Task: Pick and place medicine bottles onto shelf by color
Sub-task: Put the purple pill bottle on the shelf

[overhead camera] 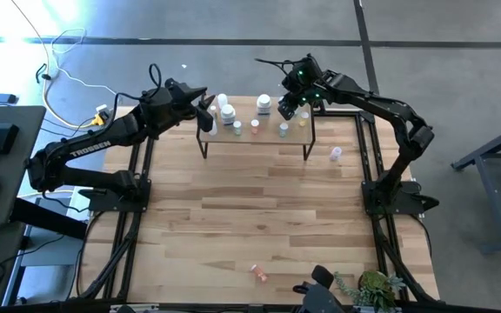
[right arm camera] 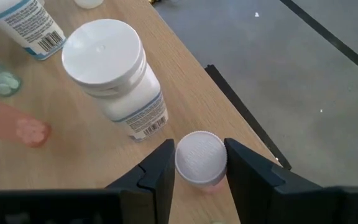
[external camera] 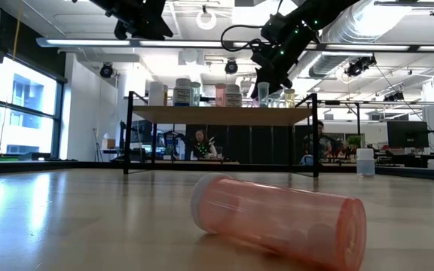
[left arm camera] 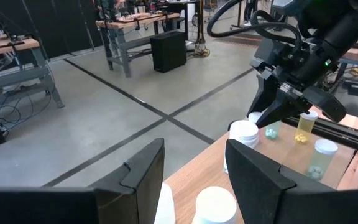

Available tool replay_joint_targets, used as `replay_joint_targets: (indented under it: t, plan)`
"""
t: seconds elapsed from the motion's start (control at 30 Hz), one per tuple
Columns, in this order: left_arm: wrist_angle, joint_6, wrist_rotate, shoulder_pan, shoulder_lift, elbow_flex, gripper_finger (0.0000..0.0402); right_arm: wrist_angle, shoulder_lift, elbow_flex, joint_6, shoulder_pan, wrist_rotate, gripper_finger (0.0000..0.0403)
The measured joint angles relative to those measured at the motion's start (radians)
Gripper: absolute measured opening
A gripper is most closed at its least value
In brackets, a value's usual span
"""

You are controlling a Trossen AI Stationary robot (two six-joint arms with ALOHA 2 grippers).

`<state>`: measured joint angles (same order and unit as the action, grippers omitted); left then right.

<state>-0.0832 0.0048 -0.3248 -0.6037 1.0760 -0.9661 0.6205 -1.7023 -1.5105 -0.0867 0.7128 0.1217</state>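
The shelf (overhead camera: 268,137), a light-wood board on black legs, stands at the table's far edge and carries several bottles. My right gripper (overhead camera: 287,109) hangs over its right half, shut on a small pinkish vial with a white cap (right arm camera: 201,158) near the board's far edge. A large white bottle (right arm camera: 114,74) stands beside that vial. My left gripper (overhead camera: 205,104) is open above the shelf's left end, over two white caps (left arm camera: 216,205), and holds nothing. A pink bottle (external camera: 277,218) lies on its side near the table's near edge. A pale vial (overhead camera: 336,155) stands on the table right of the shelf. My right gripper pinches the small vial by its white cap (right arm camera: 185,158), one finger on each side. The fingers (right arm camera: 160,171) come from above, pointing down. The vial is upright. Whether its base rests on the shelf board, I cannot tell.
Yellow and green vials (left arm camera: 304,127) stand close to my right gripper on the shelf's right end. A pink vial (right arm camera: 11,121) and a clear one with green pills (right arm camera: 2,81) crowd the middle. Bare tabletop stretches between shelf and near edge. A small plant (overhead camera: 372,283) sits at the near right corner.
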Motion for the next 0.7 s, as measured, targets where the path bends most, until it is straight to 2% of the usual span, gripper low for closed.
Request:
replay_joint_targets:
  t: [0.57, 0.7]
  plan:
    - [-0.002, 0.0, 0.0, 0.0, 0.0, 0.0, 0.016, 0.008, 0.0, 0.0, 0.005, 0.0, -0.005, 0.0123]
    - [-0.001, 0.0, 0.0, 0.0, 0.0, 0.0, 0.016, 0.015, 0.0, 0.0, 0.019, 0.0, -0.005, 0.0134]
